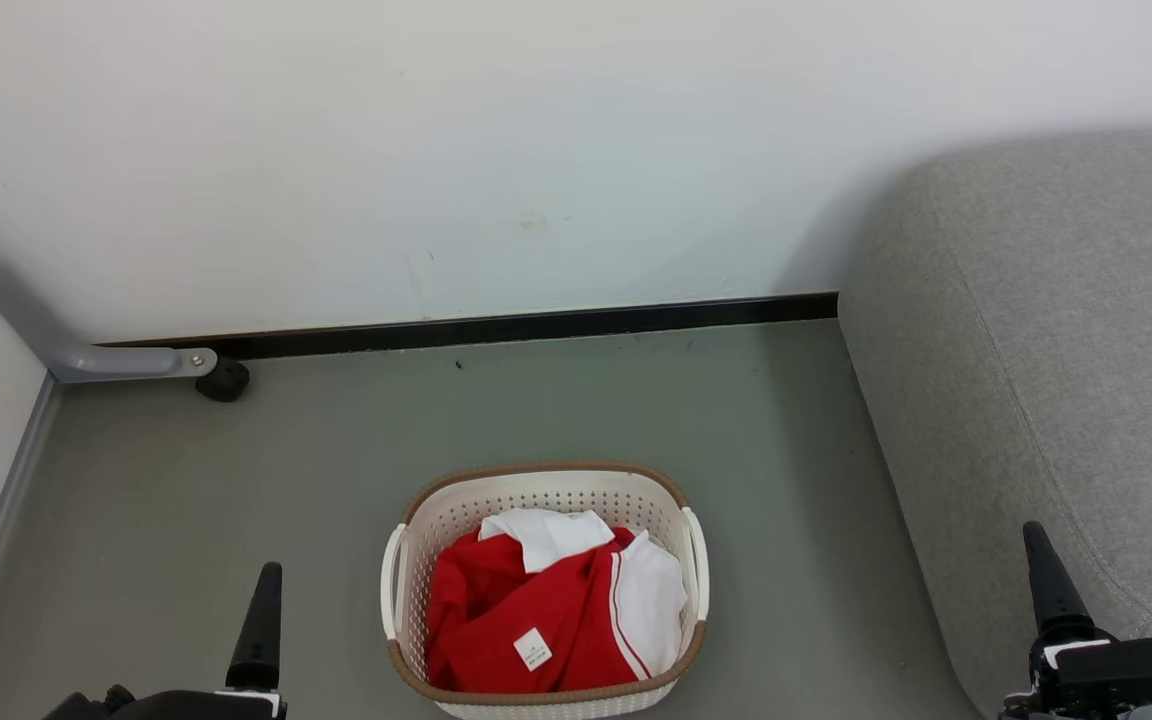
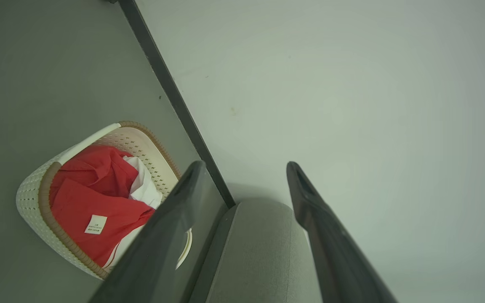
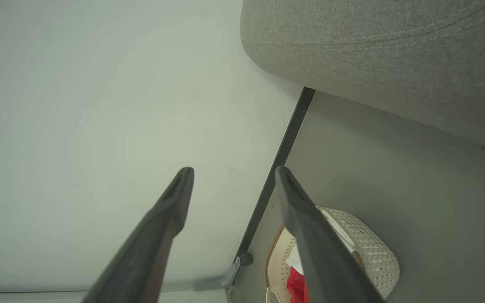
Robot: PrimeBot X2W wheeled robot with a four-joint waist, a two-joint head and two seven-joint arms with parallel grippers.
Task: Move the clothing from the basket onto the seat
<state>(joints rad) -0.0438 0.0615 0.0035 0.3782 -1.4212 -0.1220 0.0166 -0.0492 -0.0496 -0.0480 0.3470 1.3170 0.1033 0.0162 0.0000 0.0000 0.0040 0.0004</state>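
- My left gripper (image 2: 246, 165): jaws spread wide, holding nothing.
- My right gripper (image 3: 234, 169): same, wide and empty.
- Clothing (image 1: 526, 610): red and white, heaped in the basket (image 1: 546, 468), lower centre, head view.
- Seat (image 1: 1056, 350): grey, right side, apart from basket.

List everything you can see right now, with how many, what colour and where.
basket: one, cream with brown rim, on the floor, centre
clothing: heap, number unclear, red and white, inside the basket
seat: one, light grey, right of the basket
skirting: one, black, foot of the wall
metal bar: one, grey, far left corner
left tool: one, dark, open, lower left
right tool: one, dark, open, lower right
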